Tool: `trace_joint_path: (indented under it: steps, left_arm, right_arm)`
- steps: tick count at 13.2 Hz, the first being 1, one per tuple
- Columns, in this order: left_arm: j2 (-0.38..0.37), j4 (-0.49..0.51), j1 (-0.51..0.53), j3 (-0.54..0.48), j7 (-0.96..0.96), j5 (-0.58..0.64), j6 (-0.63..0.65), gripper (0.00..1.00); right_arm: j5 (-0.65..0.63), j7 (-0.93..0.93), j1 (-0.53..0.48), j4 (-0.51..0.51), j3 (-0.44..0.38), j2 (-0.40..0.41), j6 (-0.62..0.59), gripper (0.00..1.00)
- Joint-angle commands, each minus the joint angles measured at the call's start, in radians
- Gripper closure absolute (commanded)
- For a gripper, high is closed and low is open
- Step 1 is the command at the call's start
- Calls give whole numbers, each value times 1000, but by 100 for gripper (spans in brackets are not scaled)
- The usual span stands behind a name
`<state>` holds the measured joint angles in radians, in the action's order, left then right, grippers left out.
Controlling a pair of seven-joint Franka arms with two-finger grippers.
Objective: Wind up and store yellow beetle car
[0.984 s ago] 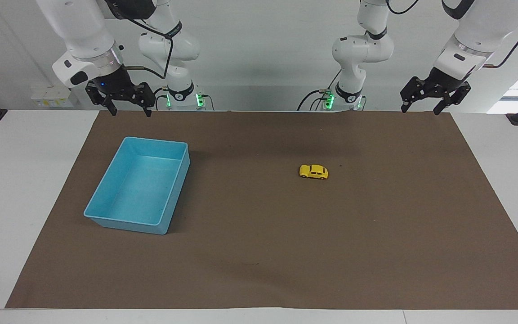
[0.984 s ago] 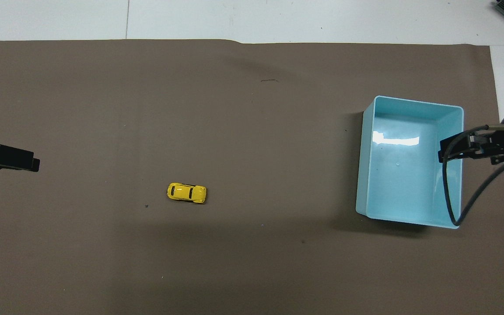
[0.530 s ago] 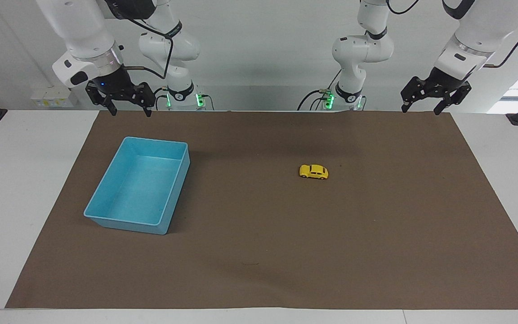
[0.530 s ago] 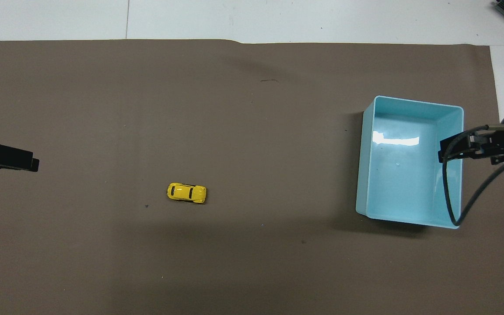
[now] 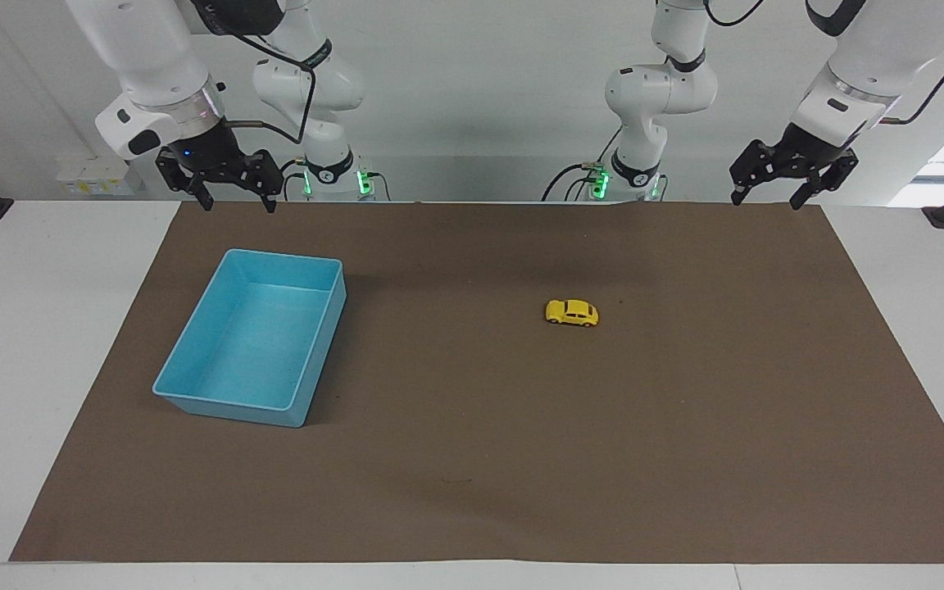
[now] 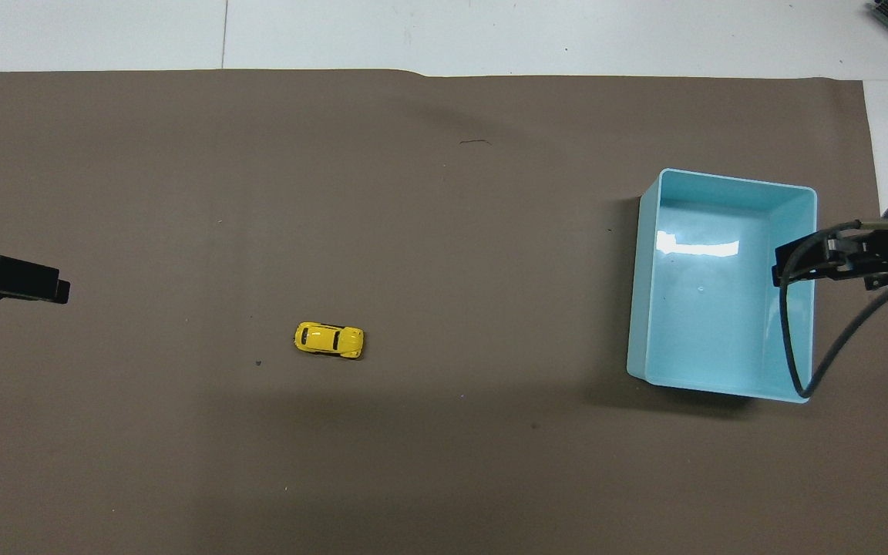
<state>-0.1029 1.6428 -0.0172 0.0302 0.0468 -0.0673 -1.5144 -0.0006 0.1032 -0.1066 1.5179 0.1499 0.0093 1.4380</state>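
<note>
Right pincer: mine, raised over the mat's edge nearest my base, at the right arm's end of the desk; fingers spread wide with nothing between them. In the overhead view its tip covers the tray's outer wall, but the facing view shows it well above and clear of the tray.

Left pincer: also mine, raised over the middle of the mat's edge at the left arm's end; fingers spread wide, holding nothing. In the overhead view only its dark tip shows, at about nine o'clock on the mat.

Arms: both wait, neither touching anything.

Yellow beetle car: on its wheels on the brown mat, toward the left arm's end of the middle and a little nearer to me than the mat's centre. In the overhead view it sits at roughly eight o'clock from the mat's centre, its length lying across the desk. Well apart from both pincers and from the tray.

Blue tray: on the mat toward the right arm's end, at about three o'clock from the centre in the overhead view; upright, open side up, slightly skewed to the mat's edges, with nothing inside it.

Brown mat: covers most of the white desk, lying flat.
</note>
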Motion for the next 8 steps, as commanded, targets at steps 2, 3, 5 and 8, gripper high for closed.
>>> trace_joint_path:
  steps: [2,3,5,8]
  left_arm:
    - [-24,25,5,0,7,-11,5,0]
    - [-24,28,5,0,7,-11,5,0]
    - [-24,28,5,0,5,-11,5,0]
    - [-24,29,6,0,5,-11,5,0]
  right_arm:
    - [27,-23,-16,8,3,-8,18,0]
    - [27,-25,-16,8,3,-8,18,0]
    - [27,-25,-16,8,3,-8,16,0]
    - [27,-25,-16,8,3,-8,16,0]
